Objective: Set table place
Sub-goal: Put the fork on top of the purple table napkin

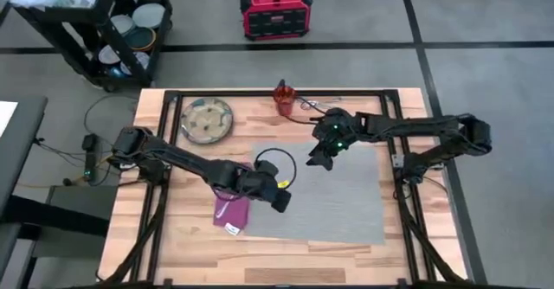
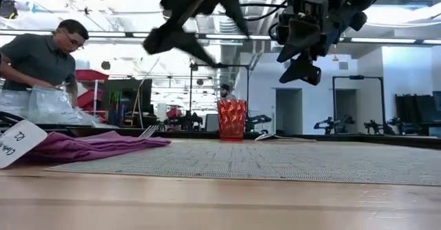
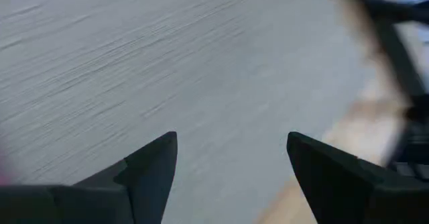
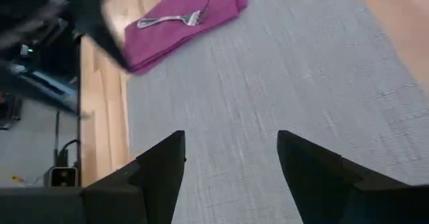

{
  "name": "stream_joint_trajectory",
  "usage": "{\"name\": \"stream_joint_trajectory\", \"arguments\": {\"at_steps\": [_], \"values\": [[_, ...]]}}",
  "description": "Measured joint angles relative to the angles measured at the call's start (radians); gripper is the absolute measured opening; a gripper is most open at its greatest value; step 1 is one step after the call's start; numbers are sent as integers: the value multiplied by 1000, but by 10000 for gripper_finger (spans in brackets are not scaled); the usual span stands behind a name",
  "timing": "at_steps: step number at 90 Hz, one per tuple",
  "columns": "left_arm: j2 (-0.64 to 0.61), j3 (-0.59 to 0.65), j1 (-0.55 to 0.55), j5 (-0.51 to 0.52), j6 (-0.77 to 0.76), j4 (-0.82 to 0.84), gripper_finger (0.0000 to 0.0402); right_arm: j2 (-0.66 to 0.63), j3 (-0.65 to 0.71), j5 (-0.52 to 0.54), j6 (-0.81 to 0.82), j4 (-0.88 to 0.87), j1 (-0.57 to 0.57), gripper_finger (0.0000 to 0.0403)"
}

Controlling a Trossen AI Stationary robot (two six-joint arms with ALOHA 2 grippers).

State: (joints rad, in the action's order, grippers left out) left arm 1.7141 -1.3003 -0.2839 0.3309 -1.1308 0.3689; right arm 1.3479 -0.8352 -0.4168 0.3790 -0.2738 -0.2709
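A grey woven mat (image 1: pixel 333 194) lies on the wooden table (image 1: pixel 407 246). A magenta napkin (image 1: pixel 231 211) rests partly on the mat's left edge, with a steel fork (image 4: pixel 171 19) lying on top of it. The speckled plate (image 1: pixel 206 120) sits at the far left of the table. The orange-red cup (image 1: pixel 285 97) stands upright at the far edge. My left gripper (image 3: pixel 231 140) hovers open over the mat, just right of the napkin. My right gripper (image 4: pixel 231 137) hovers open over the mat's far part, near the cup.
Thin steel cutlery (image 1: pixel 317 107) lies on the wood right of the cup. A black cart (image 1: pixel 121 29) with dishes stands beyond the table's far left corner, and a red box (image 1: pixel 275 10) sits on the floor behind the table. A person (image 2: pixel 41 61) works behind the table.
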Motion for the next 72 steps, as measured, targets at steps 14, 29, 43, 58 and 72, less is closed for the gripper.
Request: {"name": "stream_joint_trajectory", "arguments": {"at_steps": [14,29,43,58,72], "values": [[-57,0,-3,100,184,-251,265,42,-2,-19,-12,62,-1,214],[-128,-1,33,140,325,-343,265,220,-15,-139,41,208,-2,120],[-167,0,71,142,338,-294,265,372,-71,-186,29,295,26,13],[-181,0,82,112,329,-287,265,525,-229,-256,39,301,49,2],[-179,0,87,61,317,-254,265,639,-411,-278,34,256,58,0]]}}
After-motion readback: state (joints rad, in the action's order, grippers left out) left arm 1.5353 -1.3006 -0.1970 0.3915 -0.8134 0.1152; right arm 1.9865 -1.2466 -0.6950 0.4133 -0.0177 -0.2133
